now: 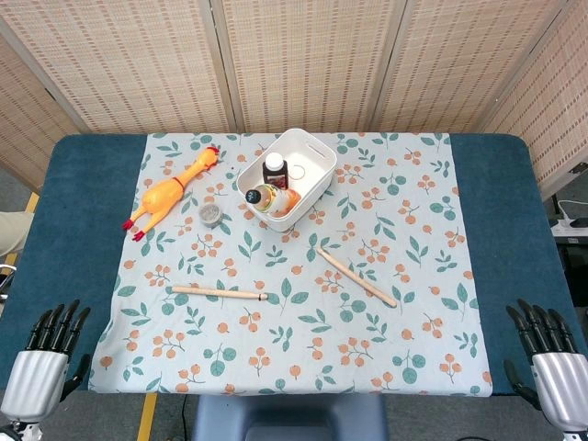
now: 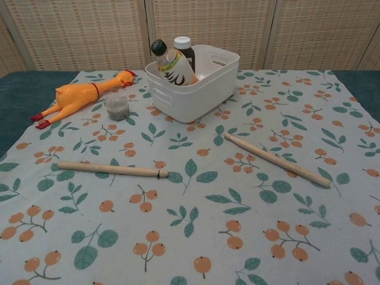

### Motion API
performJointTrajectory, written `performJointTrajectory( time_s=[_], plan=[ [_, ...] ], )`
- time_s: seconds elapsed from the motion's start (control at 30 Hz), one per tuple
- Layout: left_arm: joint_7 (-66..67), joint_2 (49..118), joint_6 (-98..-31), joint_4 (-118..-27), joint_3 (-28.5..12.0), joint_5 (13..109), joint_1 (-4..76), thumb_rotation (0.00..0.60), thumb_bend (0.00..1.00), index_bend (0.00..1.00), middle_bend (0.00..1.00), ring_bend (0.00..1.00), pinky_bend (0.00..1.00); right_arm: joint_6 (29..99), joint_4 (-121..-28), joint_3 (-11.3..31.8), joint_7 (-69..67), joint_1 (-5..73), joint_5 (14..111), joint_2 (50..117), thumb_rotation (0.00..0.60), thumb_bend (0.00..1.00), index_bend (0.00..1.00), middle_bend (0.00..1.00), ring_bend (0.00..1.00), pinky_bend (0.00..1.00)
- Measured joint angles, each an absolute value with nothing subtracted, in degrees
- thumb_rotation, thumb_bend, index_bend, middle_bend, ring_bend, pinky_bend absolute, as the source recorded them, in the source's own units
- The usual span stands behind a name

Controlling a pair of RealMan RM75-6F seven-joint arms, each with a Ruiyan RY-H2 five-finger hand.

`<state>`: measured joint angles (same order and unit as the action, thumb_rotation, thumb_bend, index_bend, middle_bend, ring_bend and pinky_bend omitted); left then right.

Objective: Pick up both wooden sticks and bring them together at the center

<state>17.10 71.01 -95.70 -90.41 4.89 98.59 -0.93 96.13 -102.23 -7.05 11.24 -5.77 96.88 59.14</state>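
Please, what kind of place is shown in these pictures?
Probably an indoor test or lab setup: a table under a printed cloth, woven screens behind it, and props like a rubber chicken.

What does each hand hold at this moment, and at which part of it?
Nothing is held. The left hand and right hand are at the near table corners, fingers apart. Both wooden sticks lie untouched on the tablecloth.

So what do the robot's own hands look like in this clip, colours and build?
Only the head view shows them. The left hand and right hand look alike: slim black fingers above a smooth, rounded silver-grey body, like a metal shell. No markings, sleeves or cables are visible on either. The arms behind them fall outside the frame.
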Motion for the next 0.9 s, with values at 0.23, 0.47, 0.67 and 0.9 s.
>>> performJointTrajectory(
  time_s=[0.23, 0.47, 0.67, 0.9],
  plan=[
    [17.3, 71.48, -94.39, -90.39, 4.94, 99.37, -0.53, 0.6, 0.43, 0.0, 0.0, 0.01, 0.11, 95.87, -102.27, -6.61, 12.28, -6.2, 97.42, 59.57, 0.6, 0.36, 0.0, 0.0, 0.0, 0.0],
    [17.93, 73.92, -89.76, -89.22, 4.26, 99.78, 1.94, 0.6, 0.43, 0.0, 0.06, 0.03, 0.11, 94.39, -101.93, -5.31, 13.97, -5.63, 97.23, 61.42, 0.6, 0.36, 0.0, 0.0, 0.0, 0.0],
    [22.04, 78.09, -81.52, -88.79, 2.06, 98.11, 6.79, 0.6, 0.43, 0.05, 0.14, 0.05, 0.11, 90.54, -102.86, -3.55, 17.79, -3.62, 95.4, 62.94, 0.6, 0.36, 0.0, 0.0, 0.0, 0.0],
    [25.95, 85.6, -73.73, -84.81, -2.17, 95.39, 13.86, 0.6, 0.43, 0.05, 0.15, 0.07, 0.1, 85.36, -104.63, -1.52, 24.59, -0.62, 93.07, 65.65, 0.6, 0.36, 0.0, 0.0, 0.0, 0.0]
  ],
)
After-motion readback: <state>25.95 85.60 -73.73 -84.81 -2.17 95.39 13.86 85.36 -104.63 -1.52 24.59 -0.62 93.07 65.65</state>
